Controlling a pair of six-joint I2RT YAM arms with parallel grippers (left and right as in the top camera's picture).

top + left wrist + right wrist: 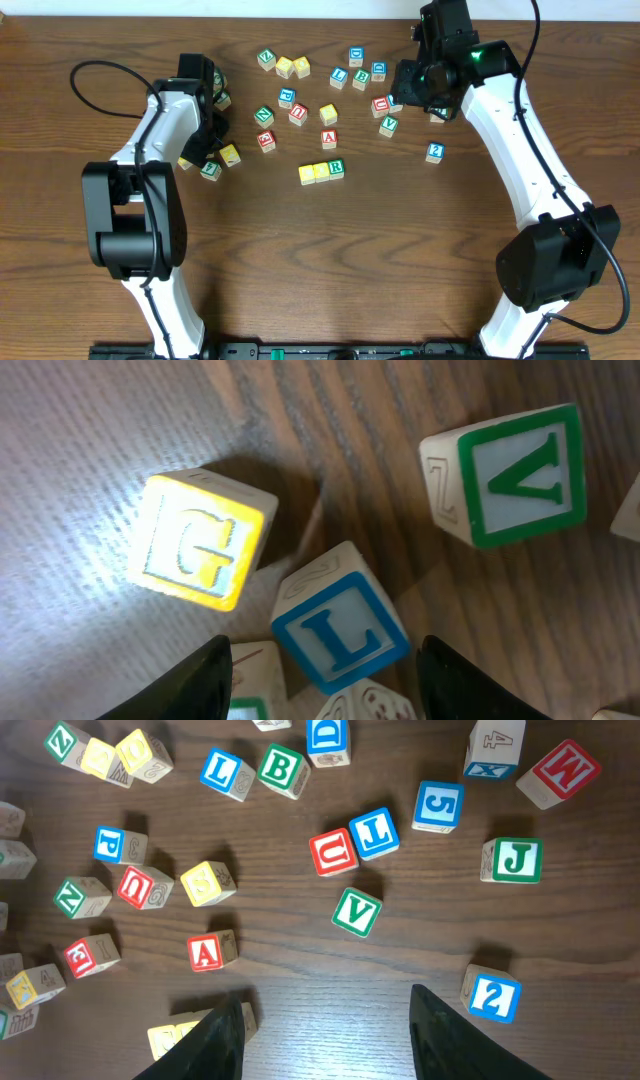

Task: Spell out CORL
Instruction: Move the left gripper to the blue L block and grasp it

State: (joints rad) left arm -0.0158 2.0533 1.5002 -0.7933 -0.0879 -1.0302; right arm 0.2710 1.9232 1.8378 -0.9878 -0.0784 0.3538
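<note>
L cube (pixel 340 632), blue, between left end effector (pixel 322 652) jaws

Left hand (pixel 322 652) fingers apart, right hand (pixel 328 1000) likewise

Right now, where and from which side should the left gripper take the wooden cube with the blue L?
Probably from straight above, pinching two opposite side walls of the small wooden cube with the blue-framed L. It lies flat, L up, diagonal in the left wrist view, so turn the wrist first. A yellow-framed G cube crowds it.
</note>
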